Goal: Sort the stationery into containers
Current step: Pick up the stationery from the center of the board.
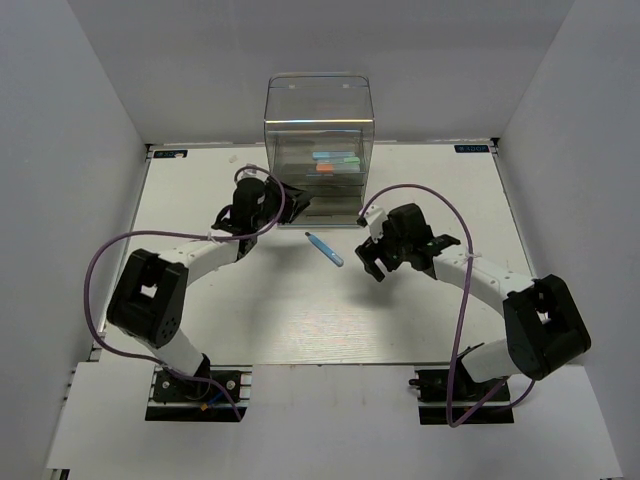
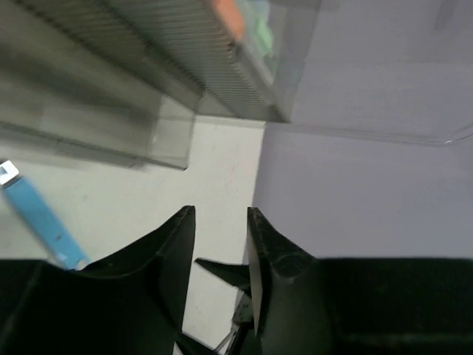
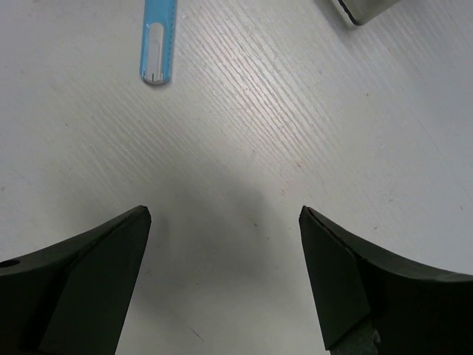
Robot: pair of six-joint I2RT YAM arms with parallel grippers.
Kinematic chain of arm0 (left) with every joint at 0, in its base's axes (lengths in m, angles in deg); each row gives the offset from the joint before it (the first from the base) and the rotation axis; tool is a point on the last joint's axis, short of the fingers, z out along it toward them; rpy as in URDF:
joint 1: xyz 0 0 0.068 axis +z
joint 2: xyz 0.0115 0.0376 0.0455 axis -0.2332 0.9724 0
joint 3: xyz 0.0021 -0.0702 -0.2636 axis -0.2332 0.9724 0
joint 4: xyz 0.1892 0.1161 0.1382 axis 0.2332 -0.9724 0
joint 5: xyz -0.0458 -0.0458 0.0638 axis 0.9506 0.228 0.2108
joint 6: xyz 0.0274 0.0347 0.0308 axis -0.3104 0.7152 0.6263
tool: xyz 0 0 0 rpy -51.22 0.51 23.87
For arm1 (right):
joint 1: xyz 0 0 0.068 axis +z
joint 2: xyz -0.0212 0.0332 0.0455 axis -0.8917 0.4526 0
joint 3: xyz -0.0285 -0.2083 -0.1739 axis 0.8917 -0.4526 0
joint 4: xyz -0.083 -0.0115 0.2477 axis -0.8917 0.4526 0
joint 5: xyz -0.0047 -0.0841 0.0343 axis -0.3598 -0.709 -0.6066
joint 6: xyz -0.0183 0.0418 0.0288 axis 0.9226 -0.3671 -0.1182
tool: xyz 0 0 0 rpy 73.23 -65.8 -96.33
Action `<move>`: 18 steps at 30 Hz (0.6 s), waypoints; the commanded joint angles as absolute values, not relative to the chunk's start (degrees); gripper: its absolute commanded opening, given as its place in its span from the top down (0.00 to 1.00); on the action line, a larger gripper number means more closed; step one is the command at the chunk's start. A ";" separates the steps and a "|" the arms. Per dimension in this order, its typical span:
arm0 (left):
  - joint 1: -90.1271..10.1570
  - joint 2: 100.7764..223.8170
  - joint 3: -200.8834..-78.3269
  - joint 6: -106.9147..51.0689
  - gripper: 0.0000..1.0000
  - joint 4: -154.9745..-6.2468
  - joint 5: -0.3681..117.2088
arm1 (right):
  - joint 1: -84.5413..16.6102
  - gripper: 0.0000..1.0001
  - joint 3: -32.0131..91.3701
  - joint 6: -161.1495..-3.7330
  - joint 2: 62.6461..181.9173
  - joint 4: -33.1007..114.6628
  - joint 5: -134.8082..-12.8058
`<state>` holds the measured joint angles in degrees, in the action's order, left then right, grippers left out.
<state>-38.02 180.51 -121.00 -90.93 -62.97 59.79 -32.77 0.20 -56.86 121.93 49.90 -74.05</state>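
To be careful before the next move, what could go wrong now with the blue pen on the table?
The pen lies beyond the open right end effector, not between its jaws, so closing here would probably miss. The left end effector sits close to the clear box and might bump it.

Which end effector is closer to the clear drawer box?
Left. The left end effector is at the box's near left corner; the right end effector hovers further back, near the blue pen.
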 commanded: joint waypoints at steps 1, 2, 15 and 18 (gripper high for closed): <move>-38.36 175.14 -117.98 -87.62 0.55 -71.82 57.11 | -32.95 0.13 2.19 -54.63 121.70 47.30 -69.95; -38.36 173.57 -116.76 -86.93 0.55 -71.82 57.10 | -32.77 0.17 2.90 -54.45 122.93 47.39 -68.54; -37.83 157.30 -105.94 -78.31 0.40 -82.45 54.12 | -28.21 0.29 17.32 -54.97 139.54 50.11 -63.07; -37.22 152.04 -102.07 -78.31 0.34 -84.55 52.72 | -27.06 0.29 20.04 -55.76 142.88 50.20 -64.13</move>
